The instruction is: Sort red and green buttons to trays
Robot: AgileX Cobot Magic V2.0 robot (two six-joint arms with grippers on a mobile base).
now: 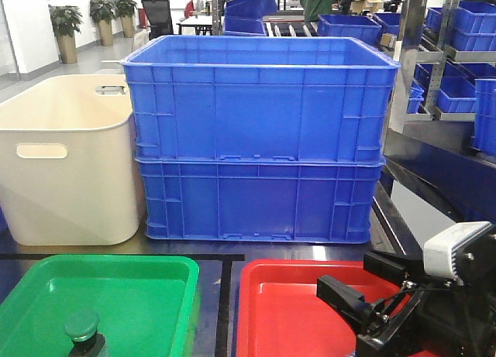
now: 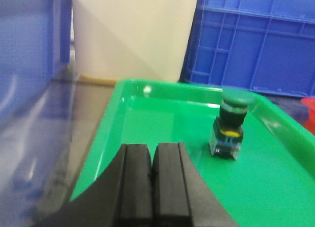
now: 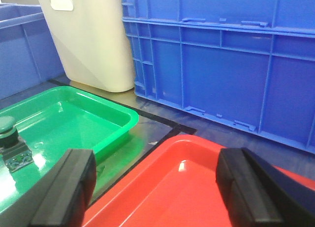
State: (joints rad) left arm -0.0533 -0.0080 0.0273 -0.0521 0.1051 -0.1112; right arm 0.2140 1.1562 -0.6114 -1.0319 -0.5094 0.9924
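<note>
One green button [image 2: 230, 122] sits upright in the green tray [image 1: 167, 270], domed cap up, long axis vertical, black base flat on the tray floor: that looks like the sorted spot for it. Left end effector [image 2: 153, 185] hangs just short of the button, pads pressed together, clenched on nothing. Right end effector [image 3: 157, 185] hovers over the red tray [image 3: 189, 145], which sits beside the green tray, fingers spread wide and released. No red button in sight. Behind the green tray stand stacked blue crates [image 1: 260, 136] and a cream tub [image 1: 66, 159].
</note>
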